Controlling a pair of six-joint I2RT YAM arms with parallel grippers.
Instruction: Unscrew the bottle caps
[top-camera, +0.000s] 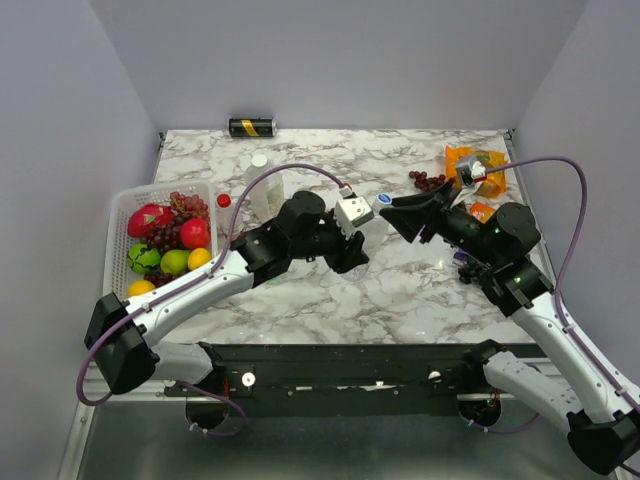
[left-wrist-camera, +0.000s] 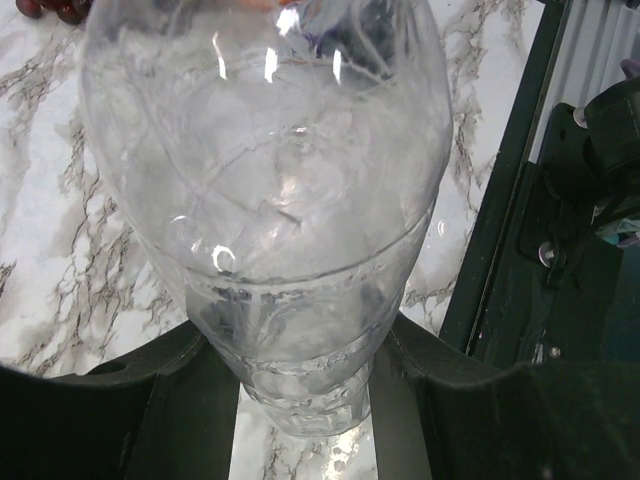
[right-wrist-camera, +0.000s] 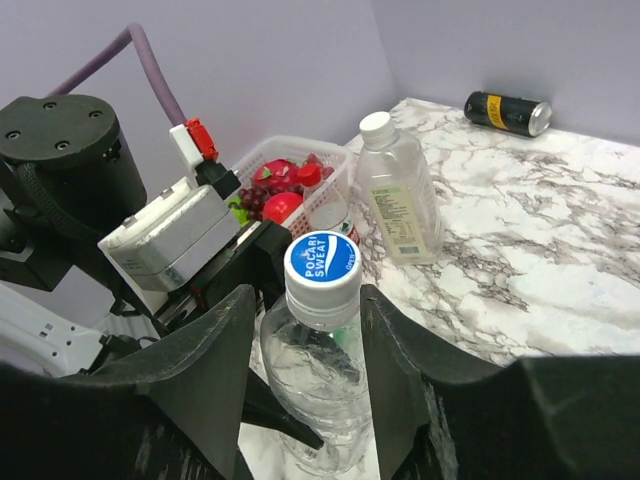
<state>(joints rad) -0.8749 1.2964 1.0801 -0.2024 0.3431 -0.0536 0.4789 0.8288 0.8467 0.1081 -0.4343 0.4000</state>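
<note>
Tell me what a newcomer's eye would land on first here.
A clear plastic bottle with a blue-and-white cap is held up above the table's middle. The left gripper is clamped on its lower body, and the right gripper flanks its cap. Next comes the white plastic basket of bright fruit at the left edge, then a black-and-gold can lying on its side by the back wall.
</note>
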